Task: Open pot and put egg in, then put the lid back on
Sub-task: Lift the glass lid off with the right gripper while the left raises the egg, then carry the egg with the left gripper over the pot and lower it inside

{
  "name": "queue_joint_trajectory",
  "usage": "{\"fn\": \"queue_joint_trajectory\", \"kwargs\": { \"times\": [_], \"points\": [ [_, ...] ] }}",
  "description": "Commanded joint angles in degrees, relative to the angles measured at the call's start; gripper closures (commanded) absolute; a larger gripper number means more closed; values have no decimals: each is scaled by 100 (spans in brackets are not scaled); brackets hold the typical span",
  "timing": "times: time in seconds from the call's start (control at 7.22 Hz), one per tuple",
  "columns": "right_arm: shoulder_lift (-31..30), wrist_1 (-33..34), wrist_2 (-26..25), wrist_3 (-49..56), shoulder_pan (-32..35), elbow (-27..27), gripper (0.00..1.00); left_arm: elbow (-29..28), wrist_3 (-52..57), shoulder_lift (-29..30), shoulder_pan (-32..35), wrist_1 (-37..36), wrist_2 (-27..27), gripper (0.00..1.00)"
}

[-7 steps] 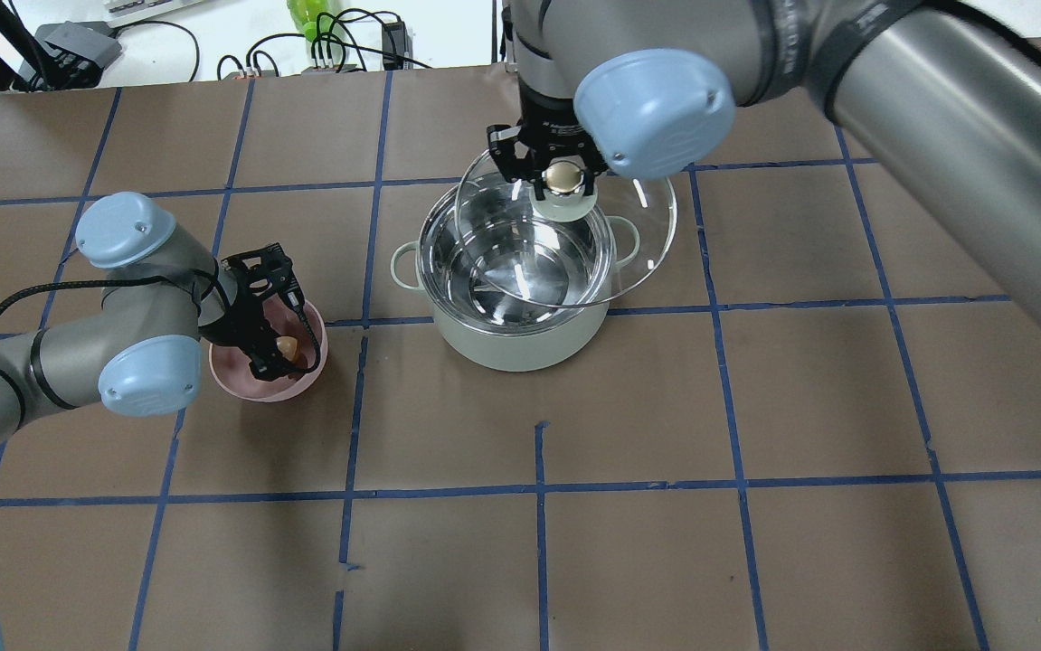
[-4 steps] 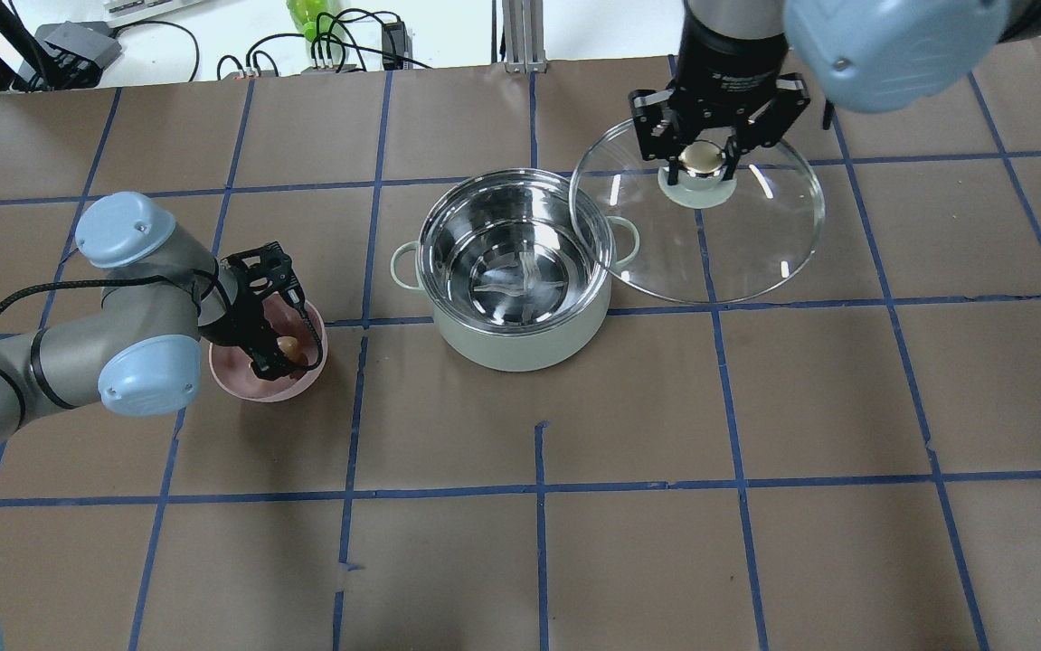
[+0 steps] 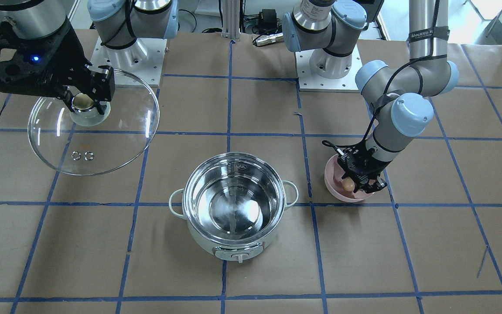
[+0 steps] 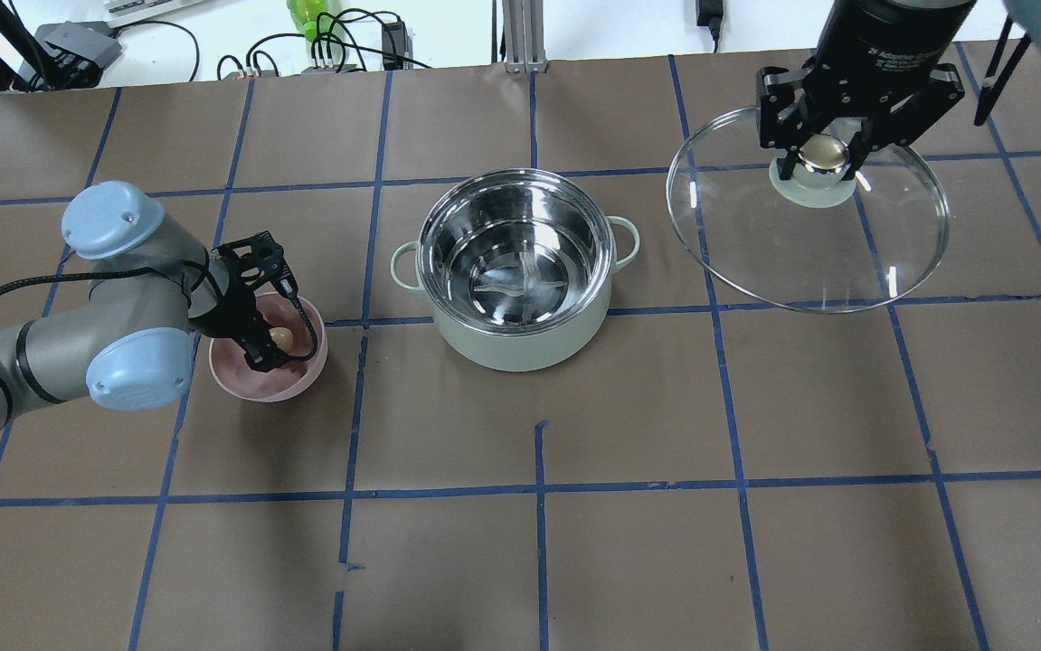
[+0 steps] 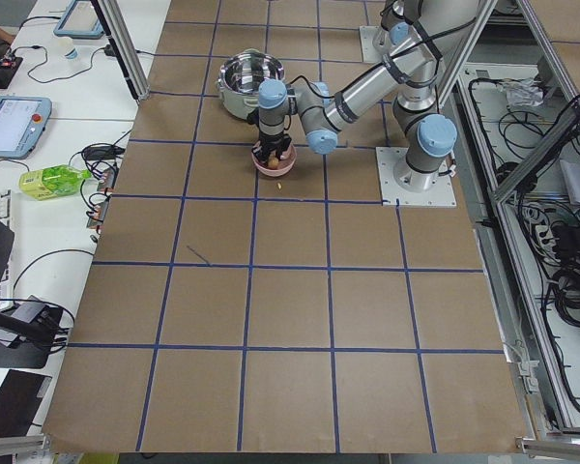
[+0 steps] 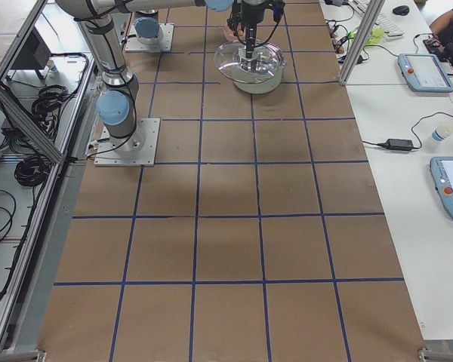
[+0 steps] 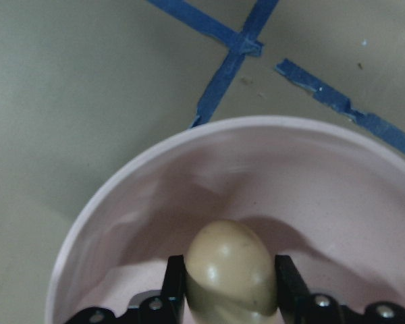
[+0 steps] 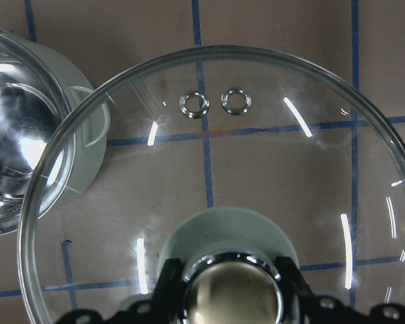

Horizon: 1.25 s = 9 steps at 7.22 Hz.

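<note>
My left gripper (image 4: 274, 344) pinches the small tan-brown oval egg (image 7: 231, 266) low inside the round pink bowl (image 7: 324, 182), close beside the open mint-green, steel-lined pot (image 4: 520, 334). My right gripper (image 4: 823, 154) clamps the knob of the clear glass lid (image 4: 809, 244), off to the pot's right. I worry that the smooth egg will slip or crack under the squeeze.

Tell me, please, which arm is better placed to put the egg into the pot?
Left: the left gripper grips the egg in the bowl beside the open pot; the right gripper holds the lid.
</note>
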<state>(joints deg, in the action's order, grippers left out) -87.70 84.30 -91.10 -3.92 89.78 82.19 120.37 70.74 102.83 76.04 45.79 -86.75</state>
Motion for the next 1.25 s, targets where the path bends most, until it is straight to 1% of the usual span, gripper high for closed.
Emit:
{"fn": "queue_joint_trajectory", "kwargs": {
  "times": [0.0,0.14,0.28,0.42,0.55,0.69,0.83,0.97,1.11],
  "points": [
    [-19,-10,22,31,-5,17,100,-538,-689,-342,68,943,-9,81],
    [-19,-10,22,31,4,17,100,-819,-1171,-413,182,1254,0,81],
    [-19,-19,4,92,-22,26,99,-1057,-1568,-413,357,1405,17,81],
    [-19,-10,4,75,21,43,99,-1347,-2346,-457,707,1519,26,81],
    [-19,-10,4,75,13,52,99,-1541,-3320,-414,1111,1538,209,80],
    [-19,-19,4,75,-4,61,99,-1847,-4113,-309,1489,1538,211,80],
    [-19,-19,4,75,-13,61,99,-2112,-4895,-212,1719,1556,220,80],
    [-19,-19,4,84,-5,61,99,-2219,-5268,-107,2052,1564,176,80],
    [-19,-28,4,58,-5,61,98,-2281,-5916,51,2403,1486,141,80]
  ]
}}
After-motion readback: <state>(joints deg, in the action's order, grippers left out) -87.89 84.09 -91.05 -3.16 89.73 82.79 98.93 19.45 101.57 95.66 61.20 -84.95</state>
